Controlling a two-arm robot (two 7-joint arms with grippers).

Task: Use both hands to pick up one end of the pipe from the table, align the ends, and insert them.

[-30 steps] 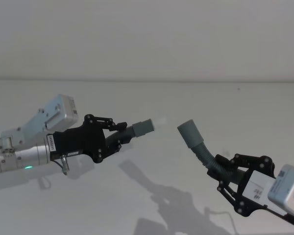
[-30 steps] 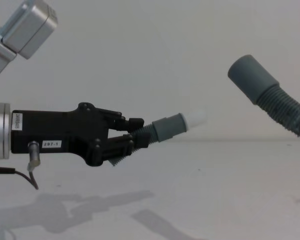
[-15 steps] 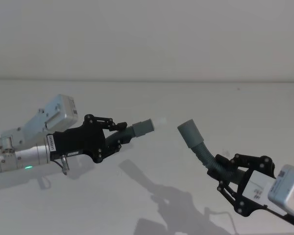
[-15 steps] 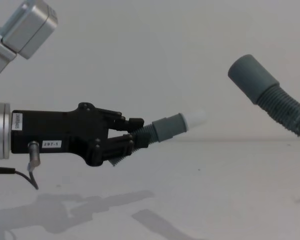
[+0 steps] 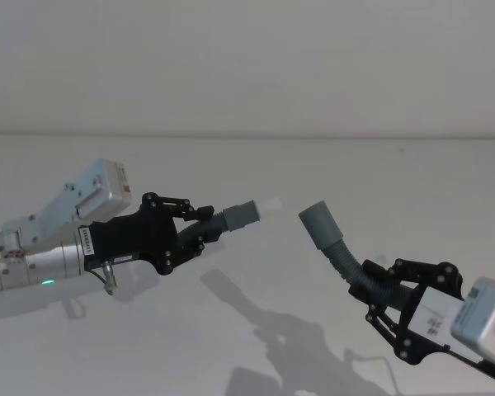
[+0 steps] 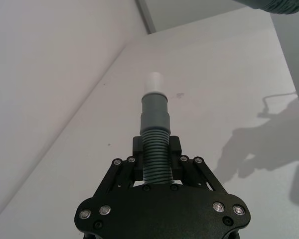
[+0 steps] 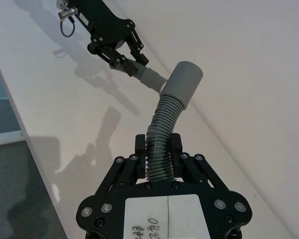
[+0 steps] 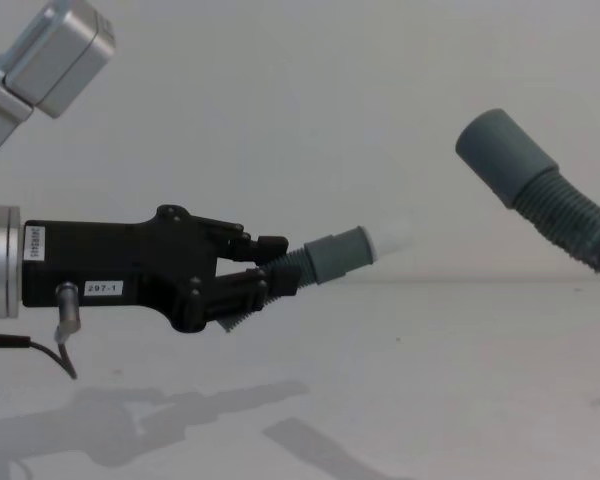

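Head view: left gripper [image 5: 200, 228] clamps the short hose [image 5: 227, 219], its white tip [image 5: 270, 203] just left of the wide cuff [image 5: 320, 223], not touching. Right gripper [image 5: 388, 285] clamps the longer hose [image 5: 346, 262] behind that cuff. Probably best to square the cuff's mouth to the tip before pushing.

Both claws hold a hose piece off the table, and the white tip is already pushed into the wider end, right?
No. The white tip is not in the wider end yet: the chest view shows a gap between them. The left claw and right claw each hold a hose piece off the table.
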